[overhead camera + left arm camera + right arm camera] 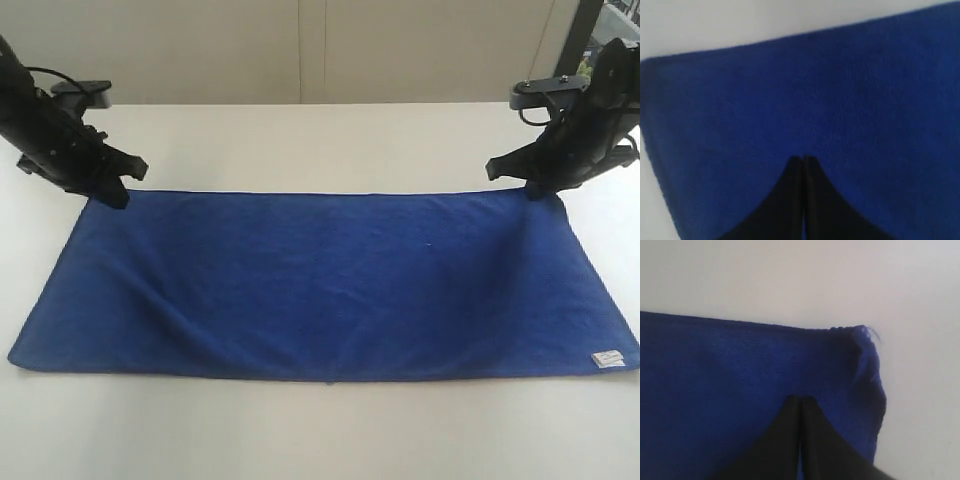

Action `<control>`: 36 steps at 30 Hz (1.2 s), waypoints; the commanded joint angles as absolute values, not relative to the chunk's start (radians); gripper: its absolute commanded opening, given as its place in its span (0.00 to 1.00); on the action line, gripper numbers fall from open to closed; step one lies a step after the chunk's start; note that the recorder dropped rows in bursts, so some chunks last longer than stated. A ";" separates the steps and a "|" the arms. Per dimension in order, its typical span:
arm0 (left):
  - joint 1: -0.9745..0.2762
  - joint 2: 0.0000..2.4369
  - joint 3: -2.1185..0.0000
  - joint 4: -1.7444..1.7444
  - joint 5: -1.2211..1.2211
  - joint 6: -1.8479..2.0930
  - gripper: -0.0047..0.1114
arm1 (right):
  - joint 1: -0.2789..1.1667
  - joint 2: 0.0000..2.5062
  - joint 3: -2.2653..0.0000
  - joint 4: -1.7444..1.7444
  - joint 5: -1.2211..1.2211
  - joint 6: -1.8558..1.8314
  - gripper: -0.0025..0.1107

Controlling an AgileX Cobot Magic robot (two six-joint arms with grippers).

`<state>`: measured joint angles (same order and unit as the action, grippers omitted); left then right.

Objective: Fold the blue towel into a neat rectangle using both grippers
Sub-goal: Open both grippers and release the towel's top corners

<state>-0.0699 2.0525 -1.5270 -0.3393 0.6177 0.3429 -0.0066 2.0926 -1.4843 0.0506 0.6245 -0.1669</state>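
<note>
Two far corners of towel (320, 285) pinched by clamped left gripper (116, 189), right gripper (534, 188). Lift level together; land square on near edge.

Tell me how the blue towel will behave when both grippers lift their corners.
Probably floppy: the blue towel shows soft creases from the corners at the left gripper and right gripper, so its middle should sag. It looks thin and light; the free edge may drag across the table.

open table (320, 430) around blue towel (320, 290), left tool (112, 193) and right tool (536, 188) occupying far corners
</note>
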 commanded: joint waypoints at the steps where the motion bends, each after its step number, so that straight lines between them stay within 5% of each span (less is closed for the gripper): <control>1: -0.069 2.087 -1.537 -0.351 0.667 0.382 0.04 | -0.011 2.092 -1.490 0.020 0.563 -0.175 0.02; 36: -0.067 2.143 -1.536 -0.343 0.691 0.396 0.04 | -0.124 2.103 -1.490 -0.008 0.536 -0.146 0.02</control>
<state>-0.0681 2.1341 -1.5363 -0.3469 0.6580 0.3937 -0.1201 2.1512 -1.4858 -0.0074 0.5183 -0.1483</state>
